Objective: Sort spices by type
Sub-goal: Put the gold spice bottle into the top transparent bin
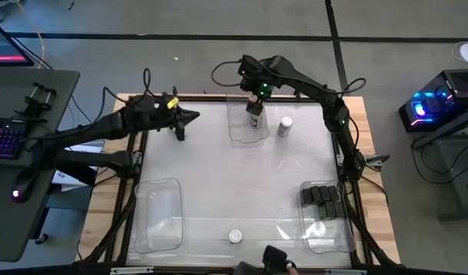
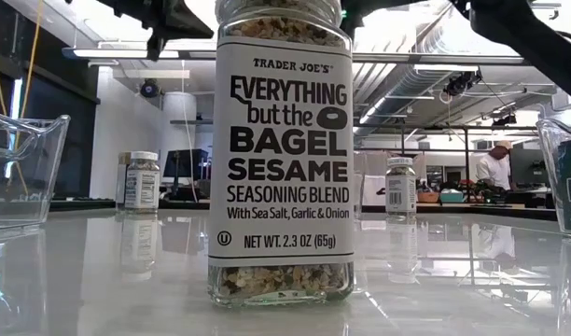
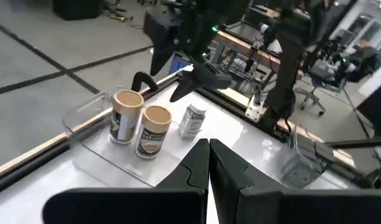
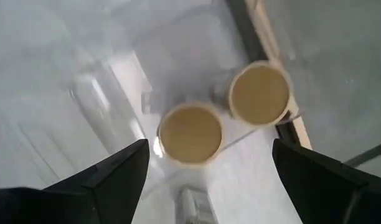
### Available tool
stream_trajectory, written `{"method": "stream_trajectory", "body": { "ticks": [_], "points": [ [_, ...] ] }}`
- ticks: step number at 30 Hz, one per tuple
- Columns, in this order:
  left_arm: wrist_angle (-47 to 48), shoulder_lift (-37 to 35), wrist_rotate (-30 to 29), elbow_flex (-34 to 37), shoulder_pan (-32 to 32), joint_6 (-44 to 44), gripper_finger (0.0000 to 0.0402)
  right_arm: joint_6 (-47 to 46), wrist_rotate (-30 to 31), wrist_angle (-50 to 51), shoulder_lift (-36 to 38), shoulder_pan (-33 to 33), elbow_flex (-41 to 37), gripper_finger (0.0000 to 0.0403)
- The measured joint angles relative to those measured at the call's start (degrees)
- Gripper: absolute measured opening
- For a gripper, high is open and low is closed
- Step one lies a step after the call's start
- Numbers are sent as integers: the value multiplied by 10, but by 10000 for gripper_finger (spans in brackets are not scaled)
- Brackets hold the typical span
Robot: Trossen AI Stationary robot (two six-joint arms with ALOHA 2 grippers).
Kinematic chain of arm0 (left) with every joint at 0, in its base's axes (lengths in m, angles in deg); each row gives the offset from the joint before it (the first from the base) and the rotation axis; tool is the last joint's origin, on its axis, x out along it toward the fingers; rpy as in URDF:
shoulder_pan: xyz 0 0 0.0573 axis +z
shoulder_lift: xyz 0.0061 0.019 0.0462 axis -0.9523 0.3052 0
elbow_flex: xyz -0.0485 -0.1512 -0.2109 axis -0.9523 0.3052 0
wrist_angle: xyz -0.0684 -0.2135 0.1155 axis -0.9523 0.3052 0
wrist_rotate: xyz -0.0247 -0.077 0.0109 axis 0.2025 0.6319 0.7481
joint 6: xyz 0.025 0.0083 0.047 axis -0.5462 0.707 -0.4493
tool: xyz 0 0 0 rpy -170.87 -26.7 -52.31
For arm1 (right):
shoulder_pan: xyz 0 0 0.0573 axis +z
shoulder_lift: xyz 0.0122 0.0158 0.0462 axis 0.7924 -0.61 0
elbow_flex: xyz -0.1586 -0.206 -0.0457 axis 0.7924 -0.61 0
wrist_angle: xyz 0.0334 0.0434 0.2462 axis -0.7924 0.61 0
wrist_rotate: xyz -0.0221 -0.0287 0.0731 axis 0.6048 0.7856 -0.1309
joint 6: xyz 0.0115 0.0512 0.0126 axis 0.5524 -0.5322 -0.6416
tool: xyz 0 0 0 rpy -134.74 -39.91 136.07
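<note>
Two tan-lidded jars (image 1: pixel 255 113) stand in the clear bin (image 1: pixel 248 131) at the far edge of the table in the high view, with the right gripper (image 1: pixel 256 92) directly above them. A white-lidded jar (image 1: pixel 284 126) stands just beside that bin, another white-lidded jar (image 1: pixel 235 236) sits near the front edge, and black boxes (image 1: pixel 323 198) fill the front-right bin (image 1: pixel 333 237). The left gripper (image 1: pixel 190 117) waits over the table's far left.

In the low view, the front jar (image 2: pixel 282 149) fills the picture, its label reading bagel sesame seasoning; two smaller white-lidded jars (image 2: pixel 141 180) (image 2: pixel 400 185) stand well behind it.

The left wrist view shows its own fingers (image 3: pixel 197 163) pressed together, and beyond them the two jars (image 3: pixel 141 121) side by side in the bin (image 3: pixel 84 143), the white-lidded jar (image 3: pixel 192 120) just outside it, and the right gripper (image 3: pixel 193 74) above.

The right wrist view looks straight down on both tan lids (image 4: pixel 190 134) (image 4: pixel 259 92), touching or nearly so, with its fingers (image 4: pixel 119 171) spread wide and apart from either jar.

The step looks like the end of a placement. To do it well, the right gripper should rise straight up so neither finger clips a lid, then go for the white-lidded jar beside the bin, which probably belongs in a separate group.
</note>
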Motion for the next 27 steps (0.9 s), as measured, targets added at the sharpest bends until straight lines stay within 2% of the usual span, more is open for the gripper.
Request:
{"method": "stream_trajectory", "body": {
  "ticks": [2, 5, 8, 10, 15, 18, 21, 27],
  "points": [
    [54, 2, -5, -32, 12, 13, 0, -23, -1, -20, 6, 0, 0, 337],
    [198, 18, -45, -100, 36, 24, 0, -57, -3, -46, 8, 0, 0, 337],
    [349, 54, -89, -163, 72, 40, 0, -52, -13, -59, 8, 0, -2, 337],
    [418, 81, -95, -182, 105, 40, 0, -52, -18, -76, 8, 0, -2, 337],
    [455, 146, -80, -186, 181, 27, 2, -51, -50, -93, 8, 0, -2, 337],
    [459, 183, -79, -190, 213, 1, 18, -51, -88, -85, 7, 0, -2, 337],
    [479, 214, -72, -213, 235, -17, 47, -47, -120, -75, 9, 0, -2, 337],
    [515, 237, -70, -240, 260, -45, 126, -35, -122, -59, 26, 0, -1, 337]
  ]
}}
